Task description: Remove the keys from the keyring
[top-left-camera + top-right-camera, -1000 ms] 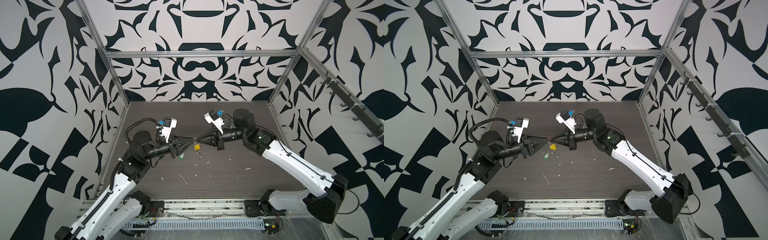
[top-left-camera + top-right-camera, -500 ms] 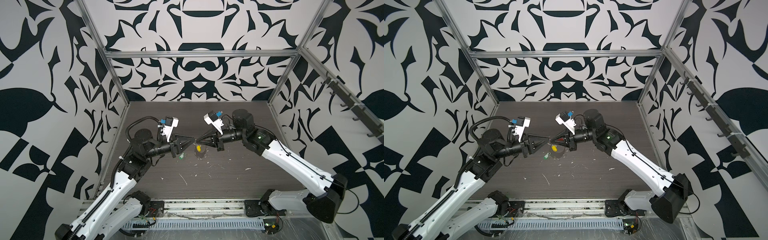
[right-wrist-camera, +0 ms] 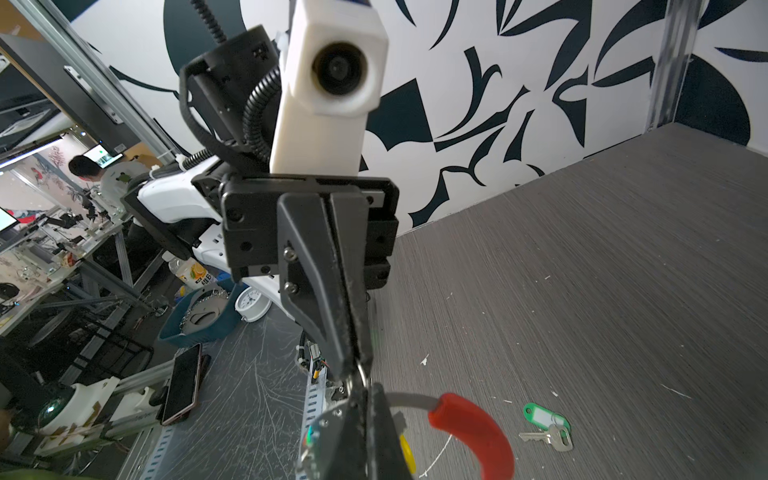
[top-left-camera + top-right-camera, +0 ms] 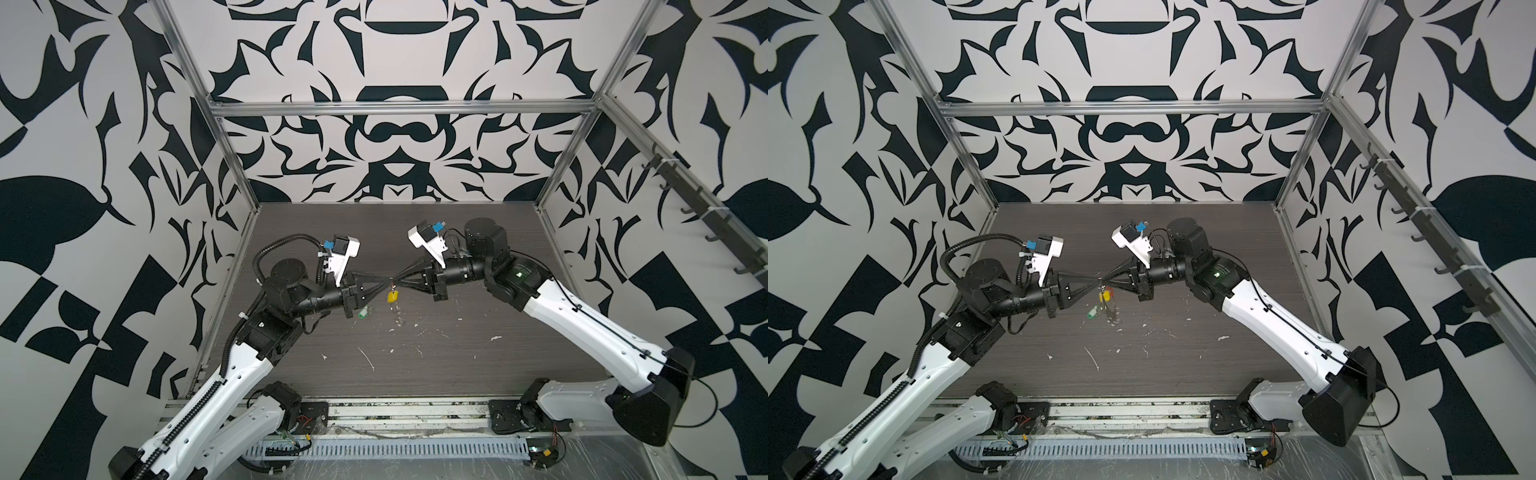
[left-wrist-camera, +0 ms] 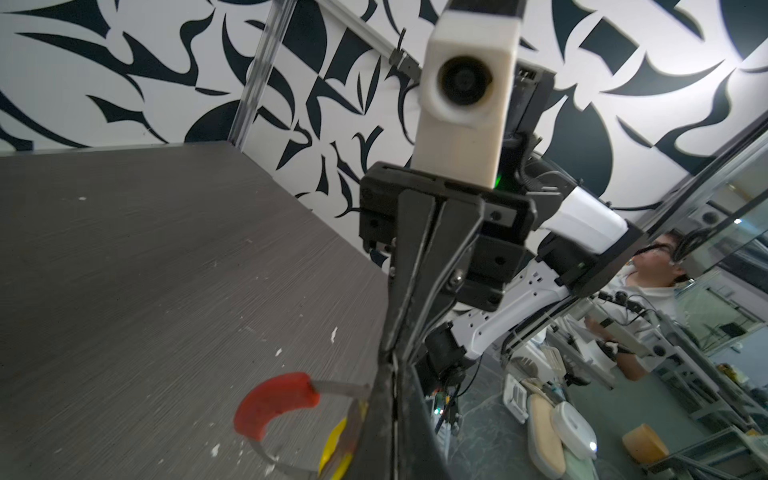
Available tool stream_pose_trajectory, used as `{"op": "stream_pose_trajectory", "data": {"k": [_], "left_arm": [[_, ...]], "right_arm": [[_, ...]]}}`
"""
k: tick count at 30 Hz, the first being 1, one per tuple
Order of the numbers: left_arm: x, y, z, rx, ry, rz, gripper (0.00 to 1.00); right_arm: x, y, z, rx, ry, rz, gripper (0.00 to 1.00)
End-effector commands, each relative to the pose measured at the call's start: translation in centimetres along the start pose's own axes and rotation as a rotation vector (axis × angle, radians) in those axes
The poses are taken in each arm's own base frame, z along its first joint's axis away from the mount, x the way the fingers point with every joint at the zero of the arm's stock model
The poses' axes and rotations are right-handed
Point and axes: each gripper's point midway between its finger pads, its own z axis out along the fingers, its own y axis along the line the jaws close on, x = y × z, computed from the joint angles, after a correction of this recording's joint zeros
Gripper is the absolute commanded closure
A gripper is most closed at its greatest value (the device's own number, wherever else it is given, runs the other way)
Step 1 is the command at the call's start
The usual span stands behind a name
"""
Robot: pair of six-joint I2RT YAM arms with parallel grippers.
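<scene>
Red-sleeved grey keyring [image 3: 469, 424], yellow key [image 4: 392, 296], green key [image 3: 542, 417]

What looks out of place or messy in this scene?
White flecks lie scattered over the dark table, like leftover debris. The green key lies loose on the table, off the keyring; that fits the task. The yellow key hangs under the raised keyring.
</scene>
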Motion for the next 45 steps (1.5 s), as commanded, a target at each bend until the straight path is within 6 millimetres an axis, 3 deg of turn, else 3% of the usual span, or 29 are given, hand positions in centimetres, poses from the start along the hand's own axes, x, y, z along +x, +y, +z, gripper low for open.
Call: {"op": "stream_pose_trajectory", "data": {"k": [1,2,8,12,33,38,45], "left_arm": [[-1.0,-0.5,0.1,-0.011,-0.049,0.034,1.00],[-1.4,-0.5,0.0,-0.023,-0.077,0.047,1.00],[-4.2,-0.9,-1.7,-0.083,-0.294,0.144,1.00],[-5.0,-1.4,-1.6,-0.062,-0.326,0.169,1.00],[-4.8,-4.1,-1.5,0.071,-0.315,0.233,1.00],[-4.6,-4.4,-1.4,0.086,-0.300,0.232,1.00],[-5.0,-3.3,-1.3,-0.022,-0.222,0.068,1.00]], "right_arm": [[-2.9,1.8,-0.7,-0.020,-0.069,-0.083,1.00],[-3.2,1.7,-0.8,-0.004,-0.081,-0.086,1.00],[-4.6,0.7,-3.3,0.203,-0.215,-0.158,0.74],[-4.4,0.3,-4.1,0.248,-0.279,-0.163,0.64],[-5.9,3.1,-3.4,0.083,-0.350,-0.182,0.59],[-5.3,3.3,-2.9,0.071,-0.323,-0.178,0.59],[-4.7,2.8,-4.0,0.188,-0.329,-0.198,0.59]]}}
